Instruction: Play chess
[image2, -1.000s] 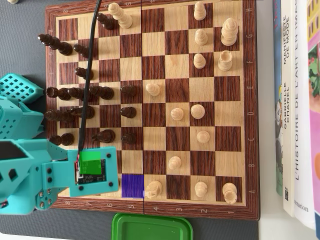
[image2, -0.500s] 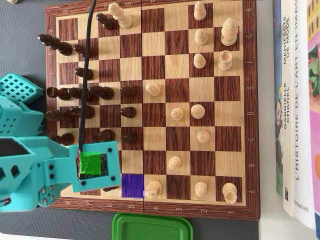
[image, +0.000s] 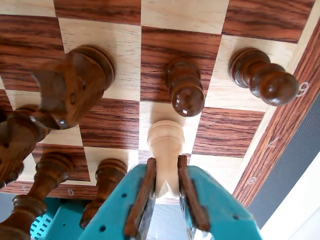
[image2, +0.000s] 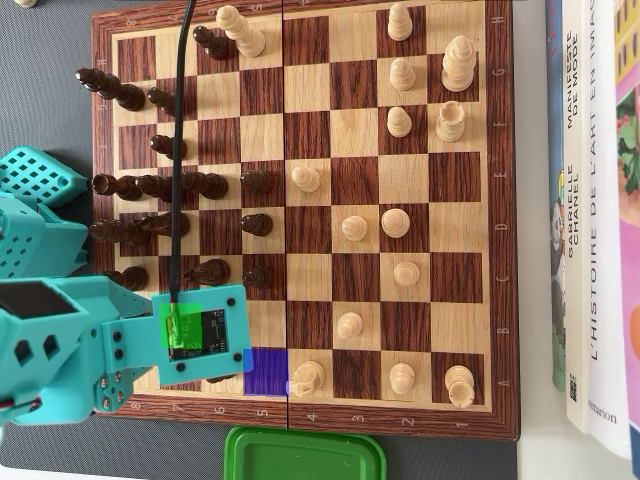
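Wrist view: teal gripper (image: 166, 187) at bottom centre, jaws nearly closed on a light pawn (image: 165, 145), brown finger pads (image: 142, 197) pressing its base from both sides. Pawn stands just below frame centre on the chessboard (image: 180, 15). Dark pawn (image: 185, 89) just above it, another dark pawn (image: 262, 76) upper right near the board border. Dark knight (image: 70, 87) at left, more dark pieces along lower left.

Overhead view: teal arm (image2: 70, 340) enters from lower left, its camera board (image2: 198, 333) over the board's lower-left corner; gripper and held pawn hidden beneath. Light knight (image2: 306, 378) on the bottom row just right of it. Green lid (image2: 305, 455) below the board, books (image2: 595, 200) at right edge.
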